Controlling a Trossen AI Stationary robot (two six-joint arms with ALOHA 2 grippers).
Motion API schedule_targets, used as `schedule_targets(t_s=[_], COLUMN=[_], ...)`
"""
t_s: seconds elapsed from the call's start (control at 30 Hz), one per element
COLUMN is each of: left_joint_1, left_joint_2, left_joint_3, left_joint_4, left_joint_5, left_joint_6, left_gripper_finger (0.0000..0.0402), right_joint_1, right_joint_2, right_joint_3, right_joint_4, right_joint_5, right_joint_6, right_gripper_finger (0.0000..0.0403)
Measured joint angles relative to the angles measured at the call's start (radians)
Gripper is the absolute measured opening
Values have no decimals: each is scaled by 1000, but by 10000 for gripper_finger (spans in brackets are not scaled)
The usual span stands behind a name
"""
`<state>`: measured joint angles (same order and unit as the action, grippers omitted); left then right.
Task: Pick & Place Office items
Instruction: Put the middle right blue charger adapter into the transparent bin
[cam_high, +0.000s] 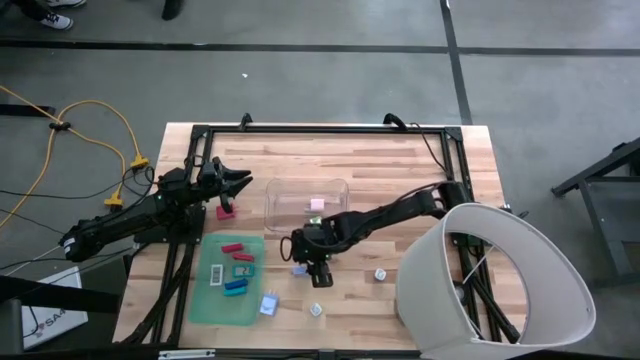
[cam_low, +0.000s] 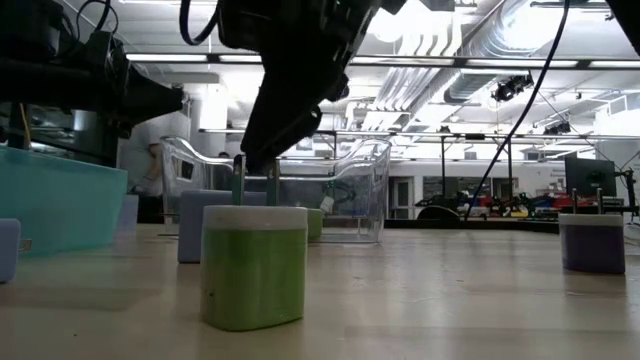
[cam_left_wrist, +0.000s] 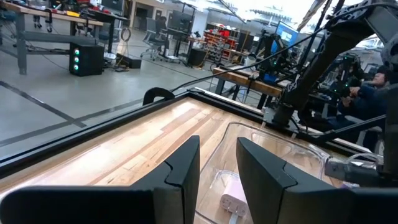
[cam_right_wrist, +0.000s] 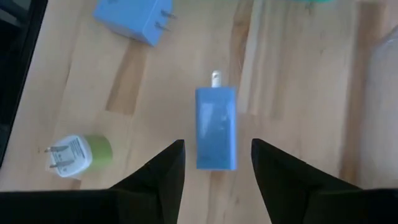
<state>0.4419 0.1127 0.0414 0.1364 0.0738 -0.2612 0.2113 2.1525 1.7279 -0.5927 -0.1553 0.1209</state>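
- Right gripper (cam_right_wrist: 214, 163) is hanging over the table's middle, just in front of the clear bin (cam_high: 306, 200); its fingers are standing apart, empty, straddling a long blue block (cam_right_wrist: 216, 127) with a small prong at its far end.
- The block is lying flat on the bare wood, between the two fingers but not touched by either; judging by the wrist view, the fingers are lined up along its long sides.
- Step in hand, as I read it: the approach for a pick of this blue piece, grasp not yet made.
- Next move likely calls for a short straight descent, then closing across the narrow width, then a lift and carry to the bin just behind.
- Close by on the wood: a blue plug piece (cam_right_wrist: 133, 21) and a green-and-white plug (cam_right_wrist: 78, 154), both clear of the fingers.
- Further left, the green mat (cam_high: 228, 280) is carrying red, teal and blue pieces; one pink piece (cam_high: 316, 204) is already lying in the bin.
- Left gripper (cam_high: 238, 184) is waiting at the far left, beside the bin, fingers slightly parted and holding nothing.
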Motion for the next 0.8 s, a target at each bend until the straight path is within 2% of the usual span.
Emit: schedule_targets(t_s=[0.2, 0.5, 0.8], left_joint_1=[0, 0, 0], left_joint_2=[0, 0, 0], left_joint_3=[0, 0, 0], left_joint_4=[0, 0, 0], left_joint_5=[0, 0, 0], left_joint_6=[0, 0, 0], left_gripper_finger=[102, 102, 102], right_joint_1=[14, 25, 25], right_joint_2=[0, 0, -1], right_joint_3=[-33, -90, -124], right_joint_4=[38, 86, 149], right_joint_5=[2, 79, 79], right_joint_6=[15, 15, 31], right_gripper_finger=[171, 171, 171])
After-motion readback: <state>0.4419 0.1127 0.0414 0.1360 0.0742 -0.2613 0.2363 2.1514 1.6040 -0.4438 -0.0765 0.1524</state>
